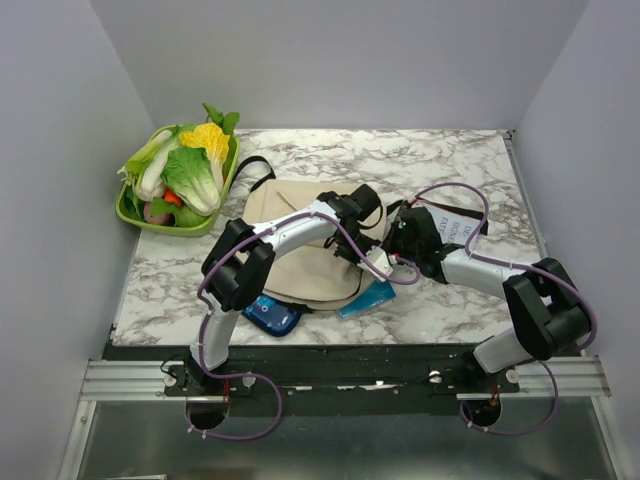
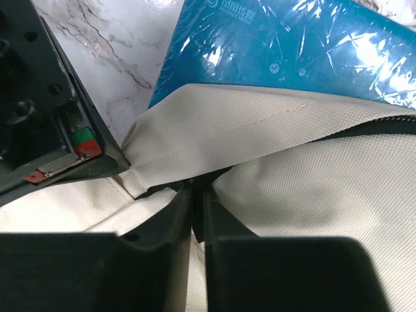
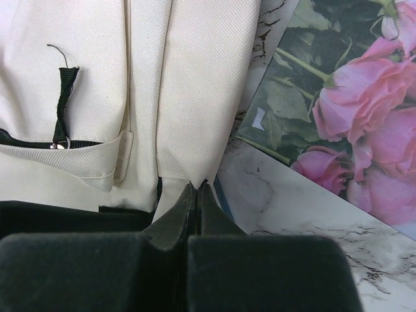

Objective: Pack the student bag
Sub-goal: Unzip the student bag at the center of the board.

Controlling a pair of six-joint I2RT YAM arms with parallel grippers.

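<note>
Near the table's front edge, a teal packet (image 2: pixel 292 45) is partly covered by the student bag (image 1: pixel 280 205), spread mid-table. Its black-trimmed rim is pinched by the nearly closed left gripper (image 2: pixel 197 188). The right gripper (image 3: pixel 196 185) is fully closed at a side seam, cloth perhaps nipped. The mouth should be raised evenly, without tugging.

The left arm (image 1: pixel 290 232) reaches forward and to the right from a raised elbow. The right arm (image 1: pixel 480 270) folds leftward to meet it. The left tool (image 2: pixel 197 195) has its fingers nearly together, nipping cloth of the student bag (image 2: pixel 312 182). The right tool (image 3: pixel 195 188), just beside it, is fully closed.
</note>
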